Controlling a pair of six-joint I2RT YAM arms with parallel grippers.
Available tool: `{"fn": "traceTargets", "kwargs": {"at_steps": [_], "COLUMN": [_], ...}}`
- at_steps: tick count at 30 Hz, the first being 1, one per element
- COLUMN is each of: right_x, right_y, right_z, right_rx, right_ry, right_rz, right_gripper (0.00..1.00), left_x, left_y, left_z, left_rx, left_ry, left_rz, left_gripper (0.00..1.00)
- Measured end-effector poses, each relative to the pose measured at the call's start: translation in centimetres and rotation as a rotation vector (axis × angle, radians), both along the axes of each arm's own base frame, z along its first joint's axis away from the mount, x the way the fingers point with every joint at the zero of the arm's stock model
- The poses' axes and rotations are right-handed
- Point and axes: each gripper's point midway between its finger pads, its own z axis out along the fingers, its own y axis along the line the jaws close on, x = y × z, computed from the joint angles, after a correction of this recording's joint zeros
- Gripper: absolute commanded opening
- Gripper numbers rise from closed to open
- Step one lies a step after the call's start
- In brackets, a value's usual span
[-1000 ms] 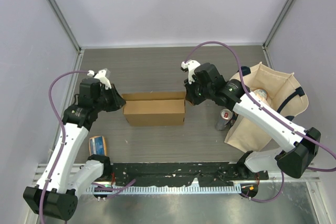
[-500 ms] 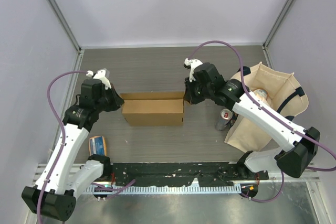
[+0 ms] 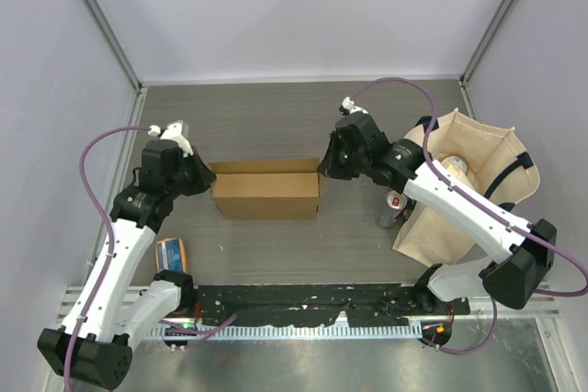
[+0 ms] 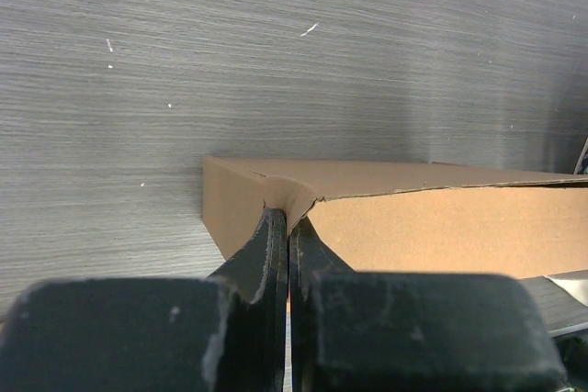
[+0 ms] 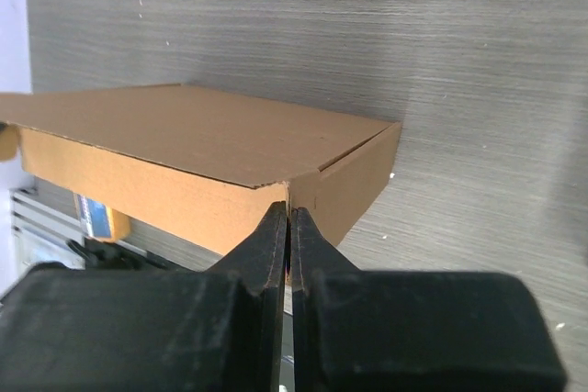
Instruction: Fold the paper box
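The paper box (image 3: 266,192) is a shallow brown cardboard mailer standing open at the top in the middle of the table. My left gripper (image 3: 207,174) is at its left end. In the left wrist view that gripper (image 4: 289,213) is shut, its tips pinching the cardboard at the box's (image 4: 441,227) near corner, which bulges slightly there. My right gripper (image 3: 323,170) is at the box's right end. In the right wrist view it (image 5: 289,211) is shut on the upright corner edge of the box (image 5: 202,135), at the open top rim.
A beige tote bag (image 3: 478,181) with dark handles lies at the right, with a can (image 3: 393,208) beside it. A small orange-and-blue packet (image 3: 171,252) lies near the left arm. A black rail (image 3: 303,305) runs along the near edge.
The left gripper has closed at the box's left corner. The right arm has swung its wrist back and right, and the box has slid slightly to the left.
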Motion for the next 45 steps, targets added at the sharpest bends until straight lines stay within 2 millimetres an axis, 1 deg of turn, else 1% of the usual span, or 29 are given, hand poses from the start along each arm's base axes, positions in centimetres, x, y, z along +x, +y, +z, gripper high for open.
{"fn": "traceTargets", "kwargs": {"at_steps": [6,9,14,22,27,33,38,45], "right_x": [0.3,0.8,1.7,2.5,2.9,3.0,3.2,3.3], "right_y": [-0.1,-0.1,-0.1,-0.4,-0.4,-0.2,0.0,0.1], "right_z": [-0.1,-0.2,-0.4,-0.7,-0.9,-1.0,-1.7,-1.7], "right_rx": [0.124,0.155,0.178,0.132,0.069,0.069,0.101,0.098], "right_ry": [0.013,-0.004,-0.055,-0.216,-0.27,-0.287,-0.299,-0.307], "right_rz": [-0.154,-0.199,-0.226,-0.12,-0.06,-0.041,-0.046,-0.042], "right_gripper": [0.02,0.01,0.01,0.01,0.01,0.01,0.01,0.01], "left_x": [0.2,0.3,0.5,1.0,1.3,1.5,1.8,1.4], "left_y": [-0.1,-0.2,-0.2,-0.4,-0.5,-0.4,-0.3,0.0], "left_z": [0.0,0.0,0.0,0.0,-0.1,-0.2,-0.3,-0.2], "left_rx": [-0.006,-0.013,-0.02,-0.027,-0.03,-0.027,-0.035,-0.019], "left_ry": [-0.007,-0.011,-0.02,-0.04,-0.044,-0.042,-0.03,-0.005], "left_rz": [0.001,0.004,0.008,0.007,0.005,0.012,0.04,0.048], "left_gripper": [0.0,0.0,0.0,0.0,0.0,0.0,0.0,0.0]}}
